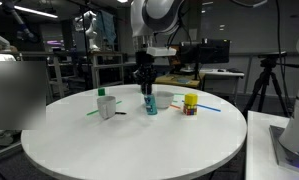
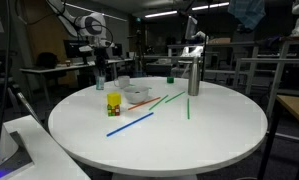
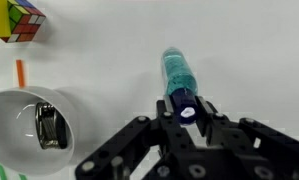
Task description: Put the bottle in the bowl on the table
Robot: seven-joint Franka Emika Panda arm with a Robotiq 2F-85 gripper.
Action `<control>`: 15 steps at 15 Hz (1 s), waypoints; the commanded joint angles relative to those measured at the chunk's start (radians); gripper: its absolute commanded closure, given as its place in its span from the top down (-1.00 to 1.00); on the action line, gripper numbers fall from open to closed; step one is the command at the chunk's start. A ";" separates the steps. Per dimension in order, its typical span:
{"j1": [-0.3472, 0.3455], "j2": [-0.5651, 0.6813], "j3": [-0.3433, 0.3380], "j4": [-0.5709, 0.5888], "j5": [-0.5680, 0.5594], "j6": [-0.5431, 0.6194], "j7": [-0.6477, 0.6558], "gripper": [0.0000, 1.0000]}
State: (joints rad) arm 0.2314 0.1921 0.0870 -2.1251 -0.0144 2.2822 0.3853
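Plainly, the fingers (image 3: pixel 164 112) are drawn in to a narrow gap and clench the dark top of the bottle (image 3: pixel 177 75), one on each side of it. The bottle stands upright beneath them, its teal body straight below the grip. Whether its base touches the tabletop (image 1: pixel 129 145) or sits just off it cannot be told. In an exterior view the bottle (image 1: pixel 150 104) is near the tabletop's far edge, just beside the bowl (image 1: pixel 164 99) and not in it. In the wrist view the bowl (image 3: pixel 14 120) lies to one side of the fingers, apart from the bottle. A small dark metal thing lies inside it, too unclear to name. Past the bowl is a coloured cube (image 3: pixel 14 20), with an orange stick (image 3: pixel 20 72) between them. A white cup (image 1: pixel 107 106) stands on the bottle's other side. In an exterior view a grey bottle (image 2: pixel 193 75) stands well apart, by the far edge.
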 commanded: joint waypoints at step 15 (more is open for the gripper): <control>-0.133 -0.079 0.031 -0.067 0.551 -0.111 -0.482 -0.87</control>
State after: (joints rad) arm 0.1372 0.1319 0.1151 -2.1782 0.4705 2.2223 -0.0227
